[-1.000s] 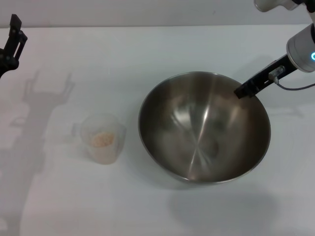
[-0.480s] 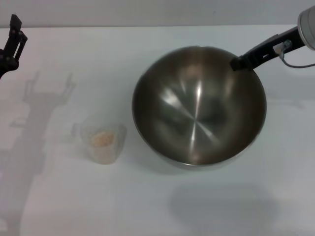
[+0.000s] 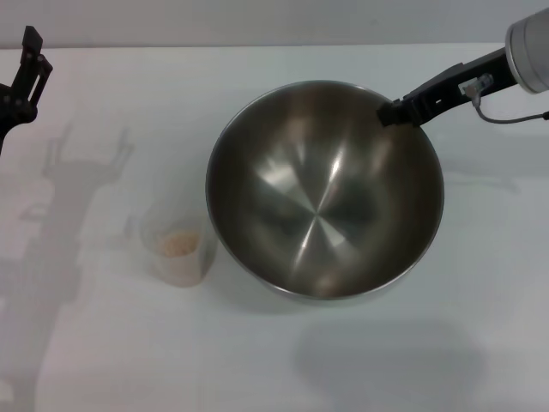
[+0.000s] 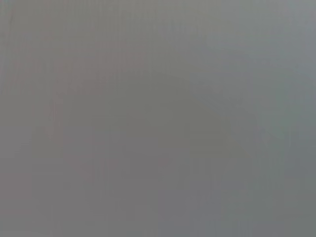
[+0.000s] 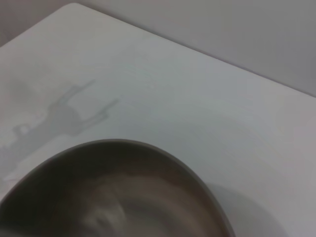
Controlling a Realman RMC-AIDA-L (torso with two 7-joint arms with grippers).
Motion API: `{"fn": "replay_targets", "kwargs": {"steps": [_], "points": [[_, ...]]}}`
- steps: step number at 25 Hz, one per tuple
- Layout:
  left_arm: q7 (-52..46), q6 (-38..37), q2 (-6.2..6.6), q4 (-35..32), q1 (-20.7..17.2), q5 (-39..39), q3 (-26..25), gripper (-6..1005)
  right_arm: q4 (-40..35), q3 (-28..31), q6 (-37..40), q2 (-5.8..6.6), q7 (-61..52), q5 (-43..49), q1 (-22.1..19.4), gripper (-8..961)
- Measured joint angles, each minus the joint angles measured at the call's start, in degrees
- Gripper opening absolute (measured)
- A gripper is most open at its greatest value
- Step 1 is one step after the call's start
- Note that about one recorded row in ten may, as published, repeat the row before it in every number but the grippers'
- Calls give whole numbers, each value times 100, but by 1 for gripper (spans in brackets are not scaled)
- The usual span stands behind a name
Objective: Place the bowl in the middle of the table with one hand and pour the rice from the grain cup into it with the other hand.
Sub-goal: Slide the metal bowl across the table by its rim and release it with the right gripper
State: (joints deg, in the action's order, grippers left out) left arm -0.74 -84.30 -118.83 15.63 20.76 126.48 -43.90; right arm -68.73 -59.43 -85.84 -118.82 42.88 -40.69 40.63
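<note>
The big steel bowl (image 3: 322, 189) hangs over the middle of the white table (image 3: 214, 69), empty inside, casting a shadow nearer the front edge. My right gripper (image 3: 399, 110) is shut on the bowl's far right rim. The right wrist view shows part of the bowl (image 5: 123, 197) from above its rim. Just left of the bowl stands the clear grain cup (image 3: 178, 249), upright, with a small heap of rice (image 3: 178, 242) in it. My left gripper (image 3: 30, 64) is open at the far left edge, well away from the cup. The left wrist view shows only plain grey.
The left arm's shadow (image 3: 77, 172) falls across the table's left side. The table's far edge (image 3: 257, 45) runs along the top of the head view, with a grey wall behind it.
My right gripper has carried the bowl to the left and slightly away from me, so its rim now comes close to the grain cup. The left arm and the cup have stayed put.
</note>
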Motion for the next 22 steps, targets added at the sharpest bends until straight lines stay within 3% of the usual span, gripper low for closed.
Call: {"fn": "replay_targets", "kwargs": {"steps": [11, 22], "points": [[7, 12, 1, -1, 43, 0, -12, 847, 797, -35, 524, 0, 243, -194, 134, 56], [12, 20, 9, -18, 41, -1, -31, 844, 1299, -75, 546, -8, 265, -232, 364, 68]]}}
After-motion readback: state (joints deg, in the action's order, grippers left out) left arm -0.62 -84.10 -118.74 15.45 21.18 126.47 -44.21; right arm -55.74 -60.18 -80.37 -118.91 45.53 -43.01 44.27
